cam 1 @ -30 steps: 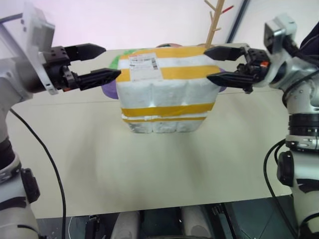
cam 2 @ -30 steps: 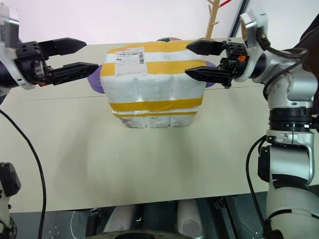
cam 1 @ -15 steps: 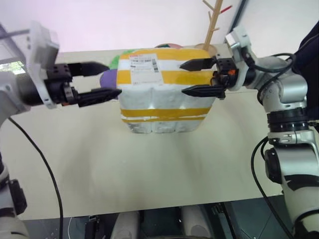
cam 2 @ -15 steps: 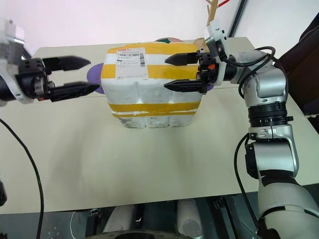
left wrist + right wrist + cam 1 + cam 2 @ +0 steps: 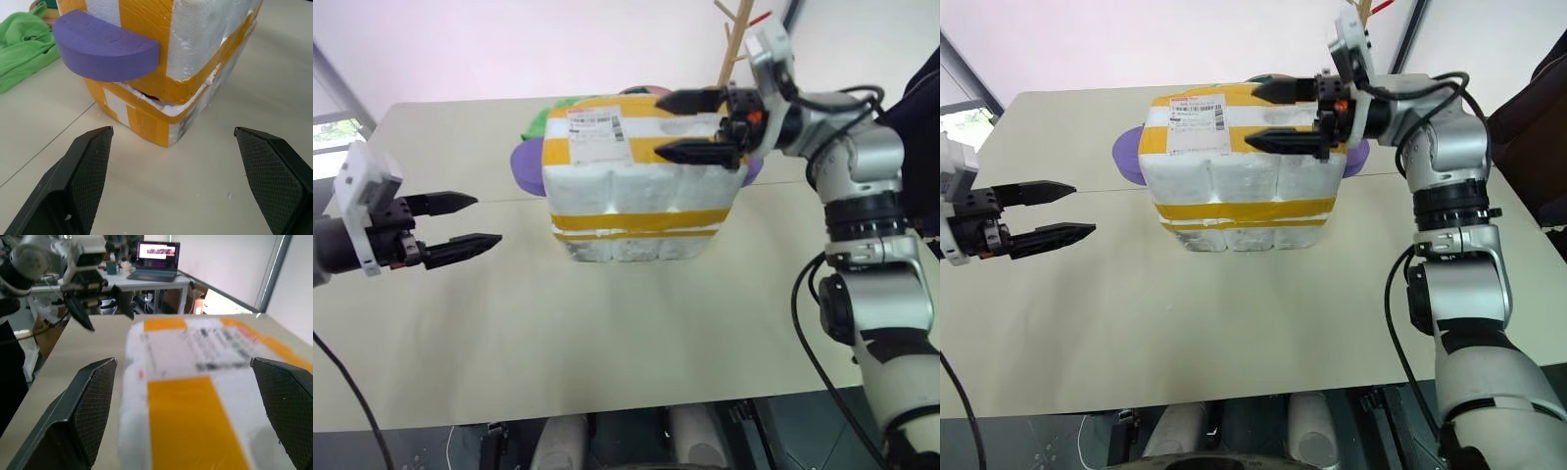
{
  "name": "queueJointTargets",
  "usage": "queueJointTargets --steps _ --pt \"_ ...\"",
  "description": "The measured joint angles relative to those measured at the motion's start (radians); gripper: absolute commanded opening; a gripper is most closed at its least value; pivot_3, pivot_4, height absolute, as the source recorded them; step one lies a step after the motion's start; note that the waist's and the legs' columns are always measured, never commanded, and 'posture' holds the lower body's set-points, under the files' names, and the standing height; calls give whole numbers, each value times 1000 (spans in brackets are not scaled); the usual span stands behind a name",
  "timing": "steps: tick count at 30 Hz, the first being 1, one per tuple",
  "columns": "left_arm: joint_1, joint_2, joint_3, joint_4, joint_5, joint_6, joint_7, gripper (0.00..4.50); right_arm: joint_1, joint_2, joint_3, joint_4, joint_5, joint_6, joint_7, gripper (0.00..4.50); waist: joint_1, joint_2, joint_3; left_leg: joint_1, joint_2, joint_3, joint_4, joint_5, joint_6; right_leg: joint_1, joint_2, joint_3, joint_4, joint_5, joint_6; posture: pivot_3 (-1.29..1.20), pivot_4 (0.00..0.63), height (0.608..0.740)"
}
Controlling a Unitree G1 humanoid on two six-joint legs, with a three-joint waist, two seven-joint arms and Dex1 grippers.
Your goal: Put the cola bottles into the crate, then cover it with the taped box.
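Observation:
The taped box, white foam with yellow stripes and a label on top, stands mid-table over the crate, whose yellow-banded base shows under the seam. The cola bottles are hidden. My left gripper hangs open and empty, well to the left of the box and pointing at it, as the left wrist view also shows. My right gripper is open and empty, reaching from the right over the box's top, its fingers spread to the right of the label.
A purple foam piece sticks out from the box's left side, with a green cloth behind it. A wooden rack rises at the table's far edge. Bare table stretches in front of the box.
My left gripper has drawn away from the box, down and to the left. My right gripper has moved left, from beside the box's right edge to over its top.

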Motion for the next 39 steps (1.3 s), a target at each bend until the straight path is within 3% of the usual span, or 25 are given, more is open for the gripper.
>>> queueJointTargets --steps 8,13,25,28,32,39 --pt "17 -5 -36 -10 4 -31 15 4148 -127 155 116 127 -148 -74 -69 4500 -6 1 1 -2 0 0 -1 0 0 -3 0 0 1 0 0 0 150 740" --pt "30 -5 -38 -10 6 -41 32 4148 -181 171 170 197 -241 -133 -78 4500 0 0 0 -3 0 0 -1 0 0 -3 0 0 0 0 0 0 150 740" --pt "51 -21 -35 -40 -24 -41 57 4148 -180 168 125 219 -239 -139 -63 4500 0 0 0 0 0 0 -1 0 0 0 1 0 0 0 -1 0 150 740" --pt "50 -24 -34 -43 -25 -46 62 4148 -165 110 35 187 -149 -55 -26 4500 4 0 0 -3 0 -1 -1 0 0 -2 1 -1 -1 0 0 0 150 740" --pt "72 -31 -13 -48 -25 -51 61 4148 -82 -74 -84 75 -43 29 67 4500 8 0 0 -5 0 -1 -1 -1 1 -2 1 -1 -5 0 0 0 150 740" --pt "131 -31 89 -36 -47 -44 30 4148 225 -349 -142 -21 -4 56 205 4500 -7 6 4 -4 1 2 -1 -1 1 -3 1 0 -4 -1 -3 0 150 740"
